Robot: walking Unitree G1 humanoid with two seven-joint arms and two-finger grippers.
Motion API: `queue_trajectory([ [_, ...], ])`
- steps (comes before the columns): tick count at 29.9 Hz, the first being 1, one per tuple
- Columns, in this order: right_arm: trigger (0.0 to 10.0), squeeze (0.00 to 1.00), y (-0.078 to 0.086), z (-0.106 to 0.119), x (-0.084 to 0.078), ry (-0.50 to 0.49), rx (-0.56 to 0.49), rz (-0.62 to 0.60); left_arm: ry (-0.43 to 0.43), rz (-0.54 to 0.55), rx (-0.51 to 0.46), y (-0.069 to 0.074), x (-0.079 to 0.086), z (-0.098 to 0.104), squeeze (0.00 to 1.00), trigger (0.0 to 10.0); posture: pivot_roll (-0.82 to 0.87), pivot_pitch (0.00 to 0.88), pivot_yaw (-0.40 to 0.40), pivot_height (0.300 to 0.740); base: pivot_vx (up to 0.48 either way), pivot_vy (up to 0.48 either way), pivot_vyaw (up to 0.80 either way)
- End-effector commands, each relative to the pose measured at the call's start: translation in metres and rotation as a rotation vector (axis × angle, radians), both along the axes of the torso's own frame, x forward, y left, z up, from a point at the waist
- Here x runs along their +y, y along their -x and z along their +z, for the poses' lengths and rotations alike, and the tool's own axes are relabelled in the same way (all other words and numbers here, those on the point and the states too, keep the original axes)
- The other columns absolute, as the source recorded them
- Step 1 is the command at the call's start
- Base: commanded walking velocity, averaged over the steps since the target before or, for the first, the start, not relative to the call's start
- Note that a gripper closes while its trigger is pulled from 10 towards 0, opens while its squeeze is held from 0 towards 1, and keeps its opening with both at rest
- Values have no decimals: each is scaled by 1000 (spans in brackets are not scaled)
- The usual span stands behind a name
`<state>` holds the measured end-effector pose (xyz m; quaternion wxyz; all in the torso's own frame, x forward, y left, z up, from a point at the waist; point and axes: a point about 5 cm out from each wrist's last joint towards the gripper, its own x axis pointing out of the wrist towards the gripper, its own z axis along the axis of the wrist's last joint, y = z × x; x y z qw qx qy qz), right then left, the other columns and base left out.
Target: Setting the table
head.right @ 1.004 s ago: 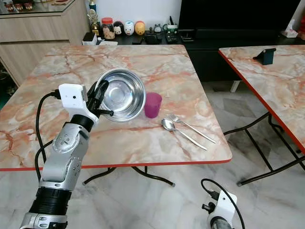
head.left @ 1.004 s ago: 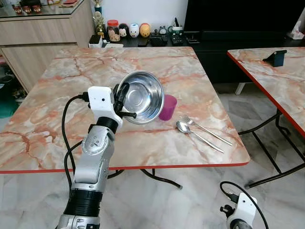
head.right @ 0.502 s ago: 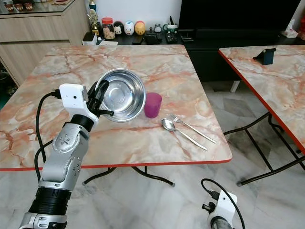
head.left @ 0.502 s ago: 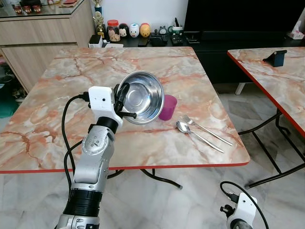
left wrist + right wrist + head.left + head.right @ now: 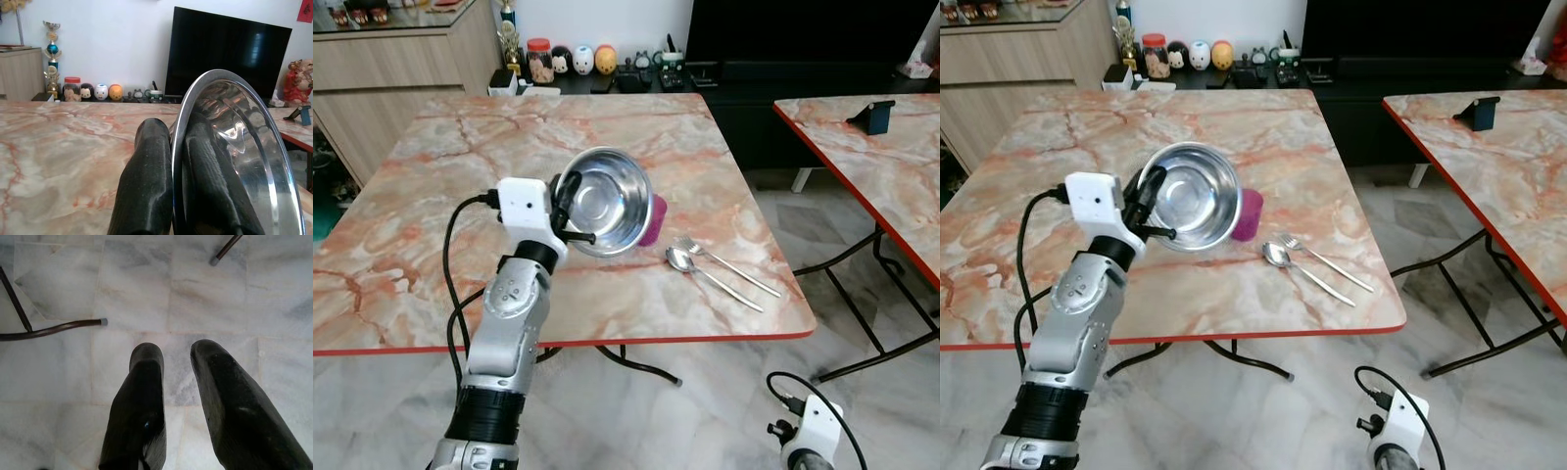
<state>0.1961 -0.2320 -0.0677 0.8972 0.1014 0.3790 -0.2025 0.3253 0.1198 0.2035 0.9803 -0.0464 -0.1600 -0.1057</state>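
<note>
Above the near half of the pink-veined marble desk [image 5: 431, 196] with its red edge, my left gripper [image 5: 564, 208] pinches the rim of the round polished steel bowl [image 5: 605, 200], one black finger [image 5: 146, 181] outside, one inside. Bowl tilted on edge, its mouth facing back toward me and upward; no long axis. Behind it, partly hidden: magenta plastic cup [image 5: 653, 217], upright. Beside that, a steel spoon [image 5: 705, 274] and fork [image 5: 729, 264] lie parallel, heads toward the bowl, handles toward the desk's right edge. No writing legible. My right gripper [image 5: 176, 357] hangs over the marble floor [image 5: 58, 284], fingers slightly apart, empty.
</note>
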Motion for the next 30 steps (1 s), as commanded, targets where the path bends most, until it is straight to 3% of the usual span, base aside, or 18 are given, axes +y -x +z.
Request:
queue_trajectory([
  [1, 10000, 0, 0, 1, -3, 3, -3, -5, -14, 7, -7, -2, -1, 4, 0, 10000, 58, 0, -28, 740, 0, -319, 0],
  [25, 10000, 0, -1, 1, -4, 12, 3, 13, -9, -5, 0, -2, -4, 3, 0, 10000, 48, 0, -29, 740, 0, -342, 0],
  [30, 10000, 0, 0, 1, -4, 15, 15, 22, -10, -8, 7, -2, -4, 2, 0, 10000, 41, 0, -24, 740, 0, -340, 577],
])
